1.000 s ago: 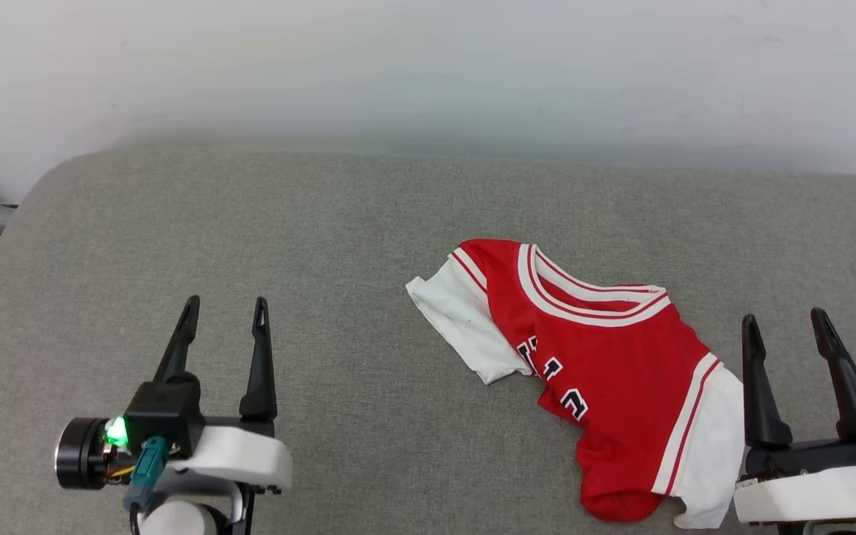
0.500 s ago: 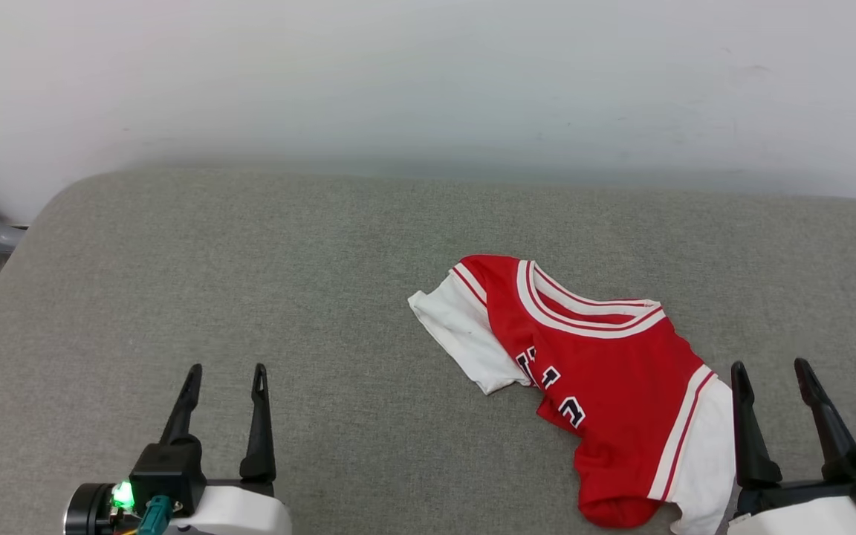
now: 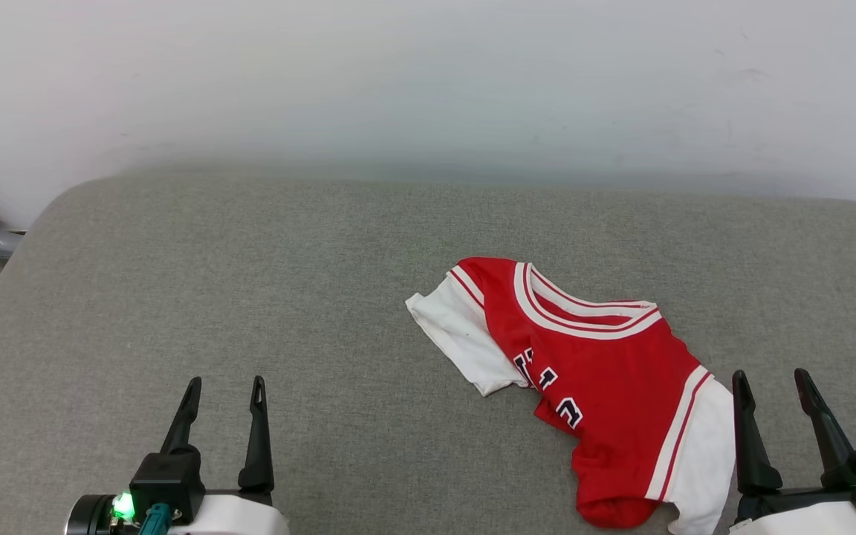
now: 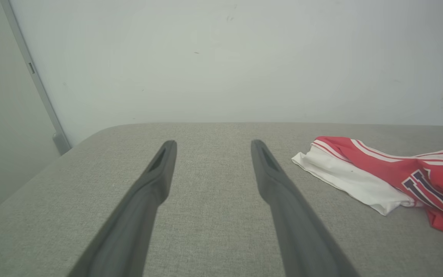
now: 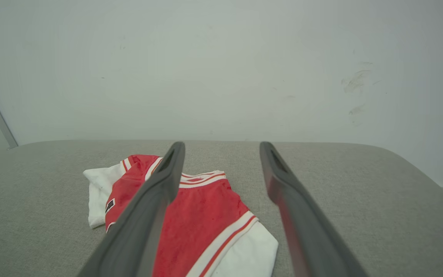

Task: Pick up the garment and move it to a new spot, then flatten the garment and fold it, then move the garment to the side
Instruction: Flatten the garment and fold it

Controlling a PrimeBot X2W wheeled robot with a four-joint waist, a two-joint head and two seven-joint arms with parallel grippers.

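Black white-outlined letters on the garment (image 4: 429, 169) chest, one like a U, rest crumpled, unreadable

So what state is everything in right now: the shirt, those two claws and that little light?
garment: crumpled, not flattened or folded, lying on the grey padded surface, held by nothing.
left gripper: open, empty, well off to the garment's left.
right gripper: open, empty, close beside the garment's white sleeve.
green light on the left wrist: lit.
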